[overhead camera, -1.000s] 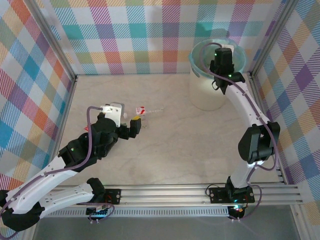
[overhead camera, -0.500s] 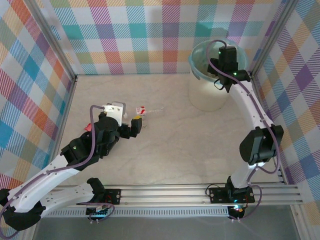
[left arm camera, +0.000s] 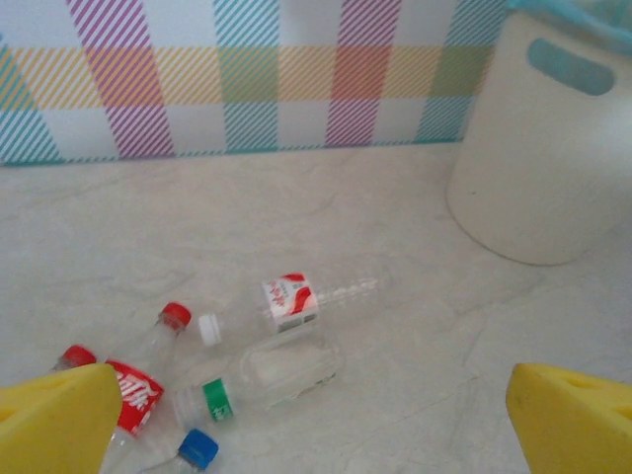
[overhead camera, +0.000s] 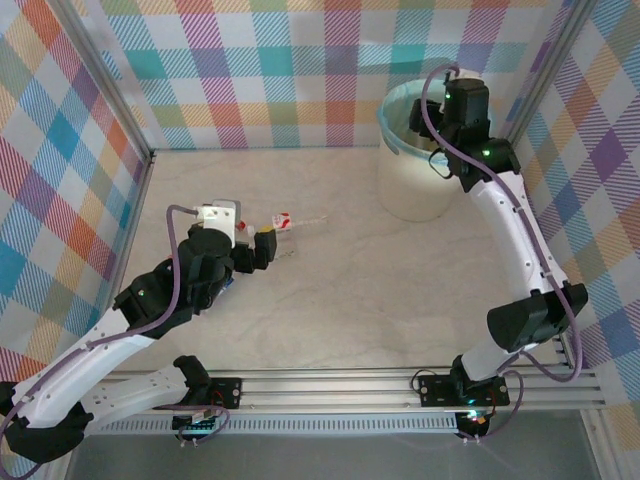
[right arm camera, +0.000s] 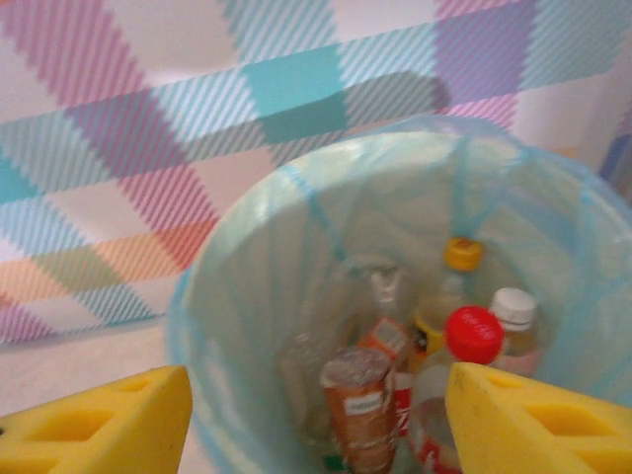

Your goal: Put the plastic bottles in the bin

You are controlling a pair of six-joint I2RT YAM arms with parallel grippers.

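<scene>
so the loose plastic bottles [overhead camera: 285, 220] are lying in a small cluster on the counter [overhead camera: 380, 290], well apart from the bin [overhead camera: 412, 195]. the others are already down inside the bin: from the right wrist view you can see a red cap [right arm camera: 474, 334], a white cap [right arm camera: 512, 306] and a yellow cap [right arm camera: 461, 254] in the blue liner [right arm camera: 247, 227].

left claw [left arm camera: 316, 434] is spread wide with nothing in it, sitting on the side of the cluster away from the bin. right claw [right arm camera: 316, 425] is over the bin mouth, fingers apart and empty.

handling-wise i'd guess these are empty or close to it, so very light, thin-walled and squashy. they're round too, so they'll probably roll or skid on the smooth counter if nudged. the white-capped bottle [left arm camera: 296, 301] lies on the bin side of the heap, so that looks like the easy one: pinch across the belly by the label, not the neck. the green-labelled bottle [left arm camera: 259, 380] is touching it or nearly, can't tell which. the red-capped bottle [left arm camera: 173, 318] and the blue cap [left arm camera: 197, 446] are packed tight, so fingers would likely bump neighbours there.

room: there's open counter between the cluster and the bin. the bin's rim stands tall, so a bottle has to clear it, and the checked walls [overhead camera: 300, 80] sit close behind the bin.
</scene>
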